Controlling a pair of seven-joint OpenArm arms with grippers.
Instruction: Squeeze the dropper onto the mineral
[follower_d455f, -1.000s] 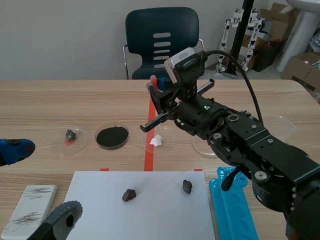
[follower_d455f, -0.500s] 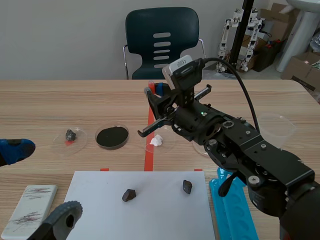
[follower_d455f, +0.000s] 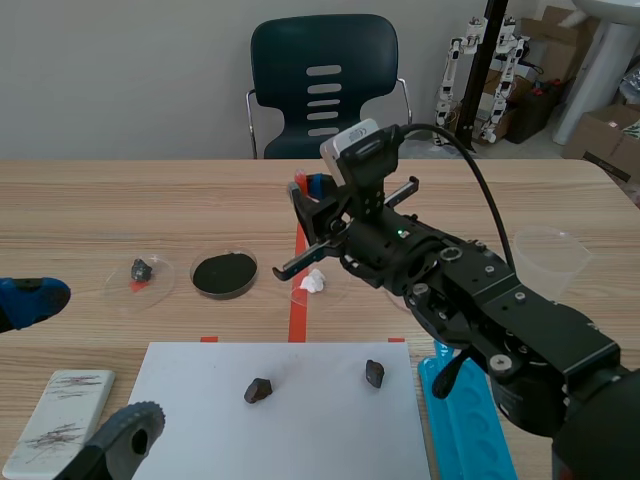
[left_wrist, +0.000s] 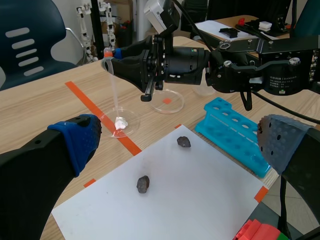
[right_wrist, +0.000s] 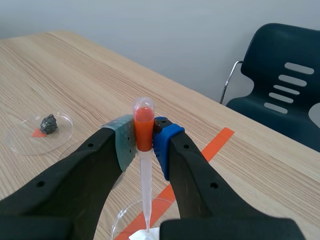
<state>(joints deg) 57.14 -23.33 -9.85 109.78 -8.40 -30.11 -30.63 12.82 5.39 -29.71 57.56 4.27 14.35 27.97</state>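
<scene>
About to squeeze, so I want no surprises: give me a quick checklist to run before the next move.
1. Dropper pinched in the right pincer: ok.
2. Dropper roughly upright, tip down: ok.
3. Tip over the white mineral in the dish: ok.
4. Gap between tip and mineral: cannot tell.
5. Liquid in the dropper: cannot tell.
6. Left pincer open, away from the dish: ok.

No word, number, brand or label reads clearly anywhere in the room; the white tile (follower_d455f: 58, 420) just beside the left gripper's (follower_d455f: 97, 357) jaws carries only reddish-brown scribbles.
</scene>
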